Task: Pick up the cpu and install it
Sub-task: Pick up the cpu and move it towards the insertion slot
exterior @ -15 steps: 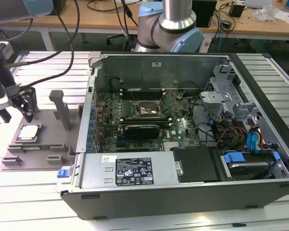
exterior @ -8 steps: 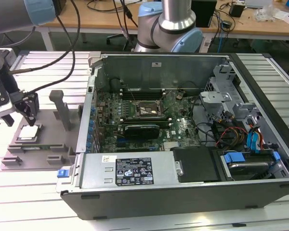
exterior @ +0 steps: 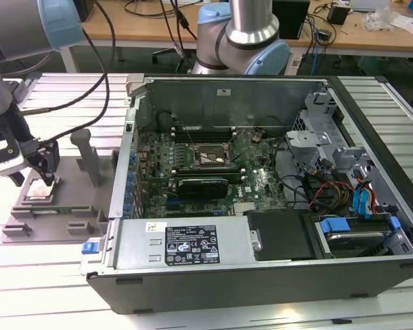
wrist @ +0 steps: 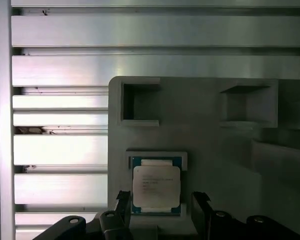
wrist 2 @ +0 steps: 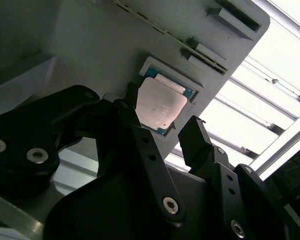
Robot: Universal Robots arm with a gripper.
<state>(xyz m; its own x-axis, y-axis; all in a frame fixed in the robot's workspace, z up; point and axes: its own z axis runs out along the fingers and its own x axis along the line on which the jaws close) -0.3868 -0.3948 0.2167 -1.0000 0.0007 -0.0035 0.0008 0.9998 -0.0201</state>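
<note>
The cpu (exterior: 38, 193) is a small square chip with a silvery top plate. It lies flat in a pocket of the grey fixture tray (exterior: 65, 206), at the exterior view's left. My gripper (exterior: 36, 180) hangs just above it. In both wrist views the black fingers stand open on either side of the cpu (wrist 2: 161, 106) (wrist: 156, 186), with a gap at each side. The gripper (wrist 2: 160, 120) (wrist: 161, 200) holds nothing. The black socket frame (exterior: 208, 157) sits on the motherboard inside the open computer case (exterior: 261, 268).
An upright grey post (exterior: 89, 155) rises from the fixture tray beside the gripper. Two square recesses (wrist: 140, 102) are cut into the tray beyond the cpu pocket. The case wall (exterior: 127, 158) stands between tray and motherboard. Slotted aluminium table (wrist: 60, 65) lies all around.
</note>
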